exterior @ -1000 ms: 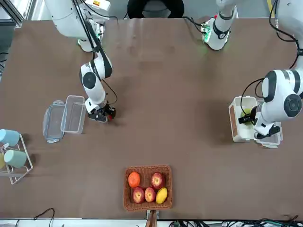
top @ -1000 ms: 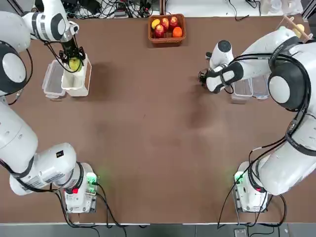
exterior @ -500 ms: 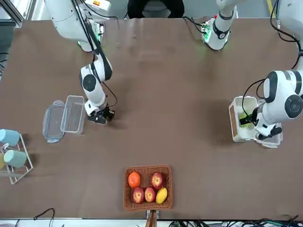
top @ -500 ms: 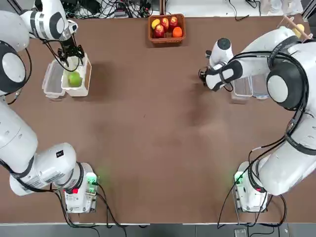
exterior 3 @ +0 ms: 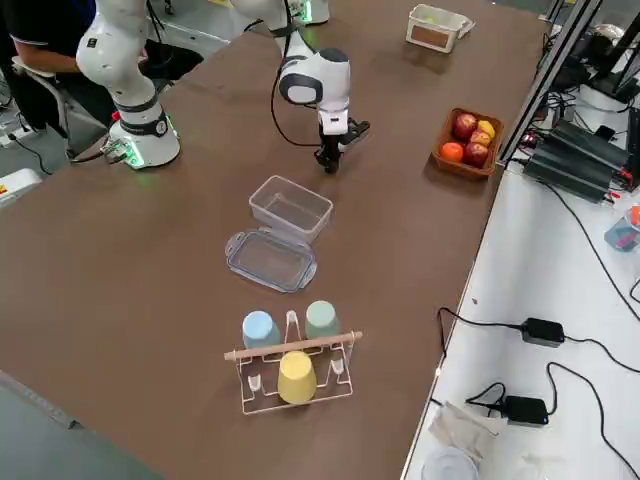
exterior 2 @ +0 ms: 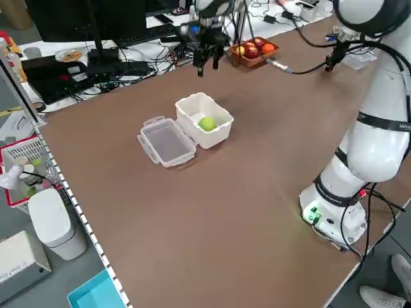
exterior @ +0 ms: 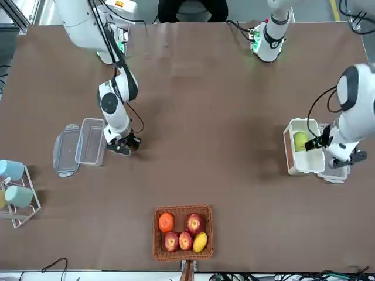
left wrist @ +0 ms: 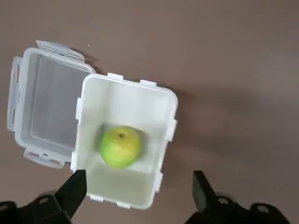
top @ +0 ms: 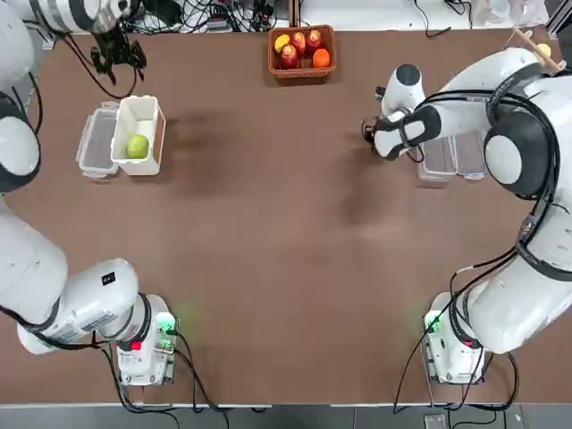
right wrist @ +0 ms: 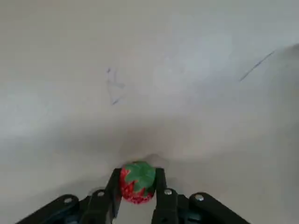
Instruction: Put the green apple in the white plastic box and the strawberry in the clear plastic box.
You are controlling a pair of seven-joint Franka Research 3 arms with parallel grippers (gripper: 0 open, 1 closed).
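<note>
Left gripper (left wrist: pixel 135 186), fingers spread wide, hangs above the white plastic box (top: pixel 137 133) with the green apple (top: pixel 137 146) inside at its 6 o'clock — the right gripper (right wrist: pixel 138 186) pinches the strawberry (right wrist: pixel 137 182), the clear plastic box (top: pixel 439 157) at its 3 o'clock.

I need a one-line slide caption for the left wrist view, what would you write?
Green apple resting inside the white plastic box, open left gripper raised above it.

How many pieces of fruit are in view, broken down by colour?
Green: 1, the small round green apple in the opaque white plastic box.
Red: 4, three apples in the brown wicker basket plus the small strawberry in the right claw.
Orange: 1.
Yellow: 1.
Total: 7.
</note>
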